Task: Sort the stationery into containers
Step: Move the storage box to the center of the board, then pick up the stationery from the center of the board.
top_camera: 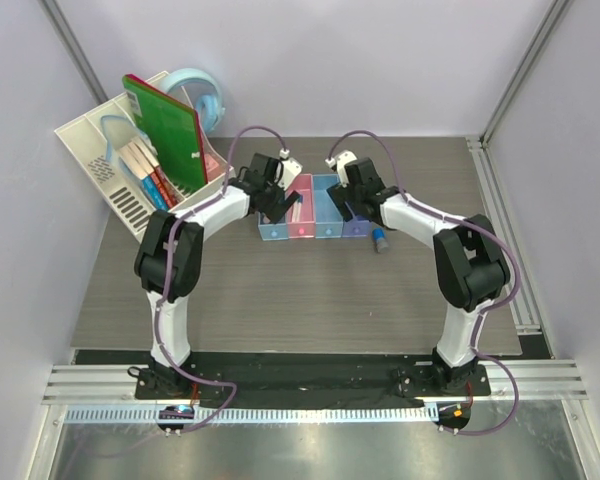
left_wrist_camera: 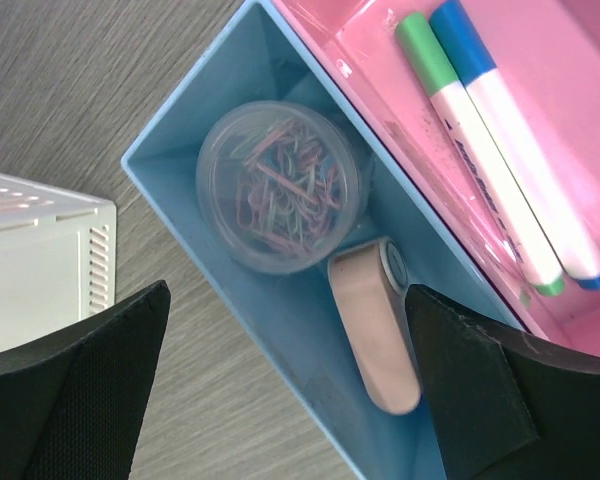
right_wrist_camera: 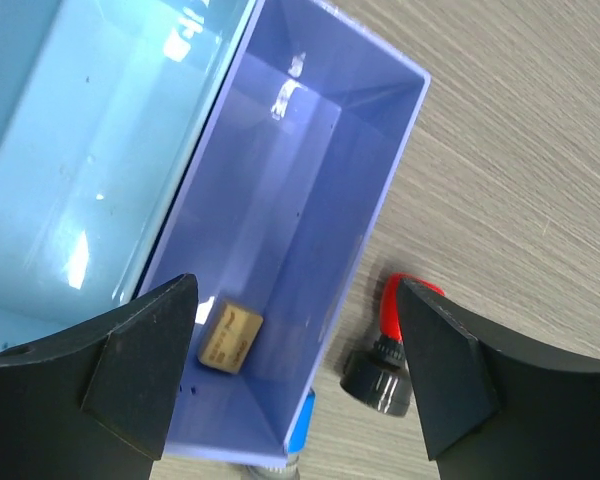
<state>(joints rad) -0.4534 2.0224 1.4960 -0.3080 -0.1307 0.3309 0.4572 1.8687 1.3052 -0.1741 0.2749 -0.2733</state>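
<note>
The containers (top_camera: 315,212) stand as a joined row at mid-table. My left gripper (left_wrist_camera: 280,400) hangs open over the light-blue bin (left_wrist_camera: 334,404), which holds a pink eraser (left_wrist_camera: 375,335) and a clear round box of paper clips (left_wrist_camera: 280,185). Two white pens, one green-capped (left_wrist_camera: 460,120) and one blue-capped (left_wrist_camera: 510,120), lie in the pink bin (left_wrist_camera: 580,120). My right gripper (right_wrist_camera: 295,380) is open over the near end of the violet-blue bin (right_wrist_camera: 300,180), where a tiny orange block (right_wrist_camera: 229,335) lies. A red-and-black cylinder (right_wrist_camera: 385,355) lies on the table just outside that bin, and a blue-grey cylinder (right_wrist_camera: 300,440) peeks out at the bin's end.
A white slotted organizer (top_camera: 110,165) with a green book (top_camera: 165,120) stands at the back left, with a pair of light-blue headphones behind it. The organizer's corner (left_wrist_camera: 40,250) is close to the light-blue bin. The blue bin (right_wrist_camera: 70,180) adjoins the violet one.
</note>
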